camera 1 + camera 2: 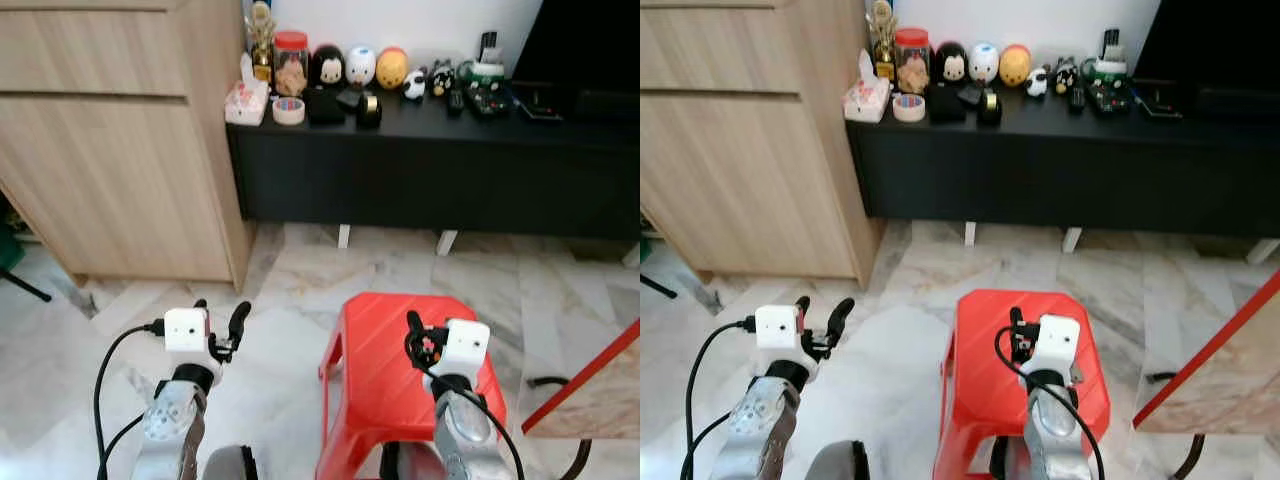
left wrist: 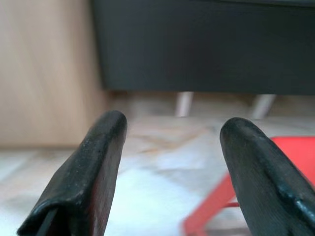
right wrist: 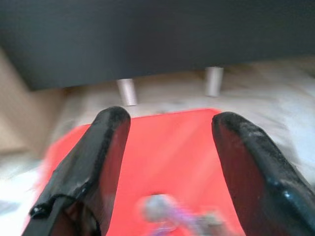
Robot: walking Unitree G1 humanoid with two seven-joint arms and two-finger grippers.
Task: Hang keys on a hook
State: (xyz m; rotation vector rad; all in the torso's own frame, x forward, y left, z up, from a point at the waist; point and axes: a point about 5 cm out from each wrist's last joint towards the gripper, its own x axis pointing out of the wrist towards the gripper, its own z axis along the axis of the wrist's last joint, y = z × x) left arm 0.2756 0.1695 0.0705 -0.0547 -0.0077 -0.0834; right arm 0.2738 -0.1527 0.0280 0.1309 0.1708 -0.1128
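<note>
The right gripper (image 3: pixel 167 147) hovers over the red stool (image 1: pixel 375 360), its jaws apart with nothing between them; in the right wrist view a blurred silvery-purple lump, seemingly the keys (image 3: pixel 162 209), lies on the seat just below the fingers, though the blur hides its detail. The left gripper (image 1: pixel 222 320) is held over the marble floor (image 1: pixel 290 270) beside the stool, jaws likewise apart and empty; a black cable loops from its wrist. At the right edge a red-edged board (image 1: pixel 590 390) leans in. Beyond the stool stands a long black cabinet (image 1: pixel 430 170) on short pale legs; to its left, touching it, a tall wooden cupboard (image 1: pixel 120 150). Along the cabinet top sit a tissue box (image 1: pixel 246 100), a roll of tape (image 1: pixel 288 110), a red-lidded jar (image 1: pixel 291 62), a small trophy (image 1: pixel 262 35), three round toy heads (image 1: pixel 360 66) and some small dark gadgets (image 1: pixel 480 90); no hook can be made out.
</note>
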